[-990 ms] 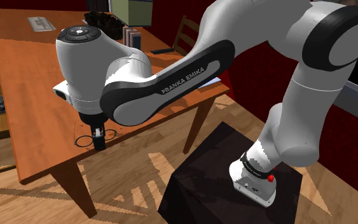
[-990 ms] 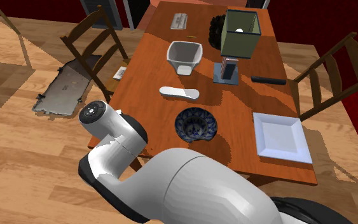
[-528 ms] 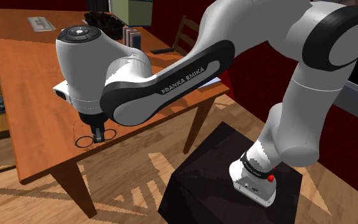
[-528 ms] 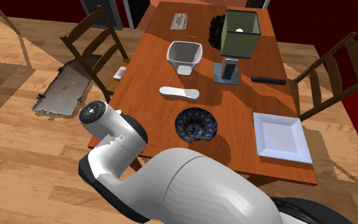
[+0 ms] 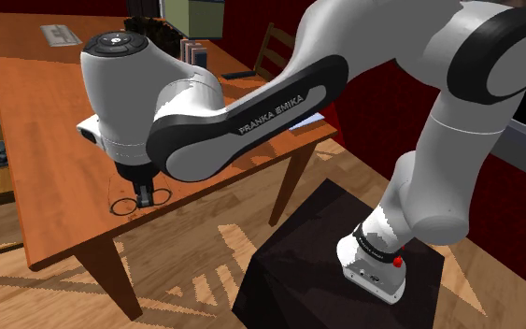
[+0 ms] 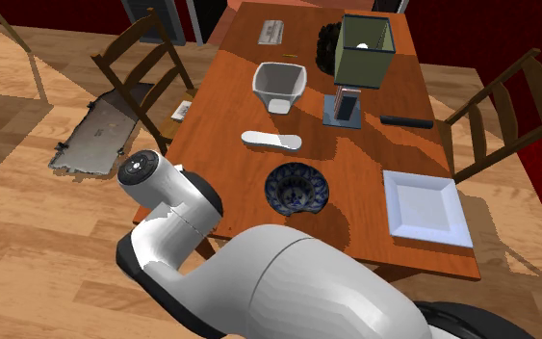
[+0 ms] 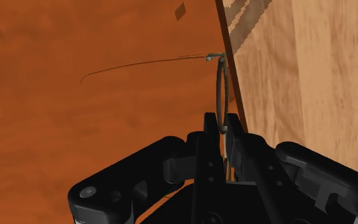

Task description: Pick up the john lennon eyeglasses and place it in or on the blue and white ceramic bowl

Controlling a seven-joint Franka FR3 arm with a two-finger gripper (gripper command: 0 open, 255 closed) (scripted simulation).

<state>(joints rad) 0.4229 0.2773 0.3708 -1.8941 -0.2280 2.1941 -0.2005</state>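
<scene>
Gripper slightly higher than before, tight on thin, round, wire-framed eyeglasses near table edge.

In the second exterior view, the wooden table carries a blue patterned bowl near its middle. From the bowl, a white square plate lies at 3 o'clock, a black remote at 2, a dark base at 1, a white tub at 12 and a white oblong at 11. The glasses are at the table's edge (touching the top or not, I cannot tell).
</scene>
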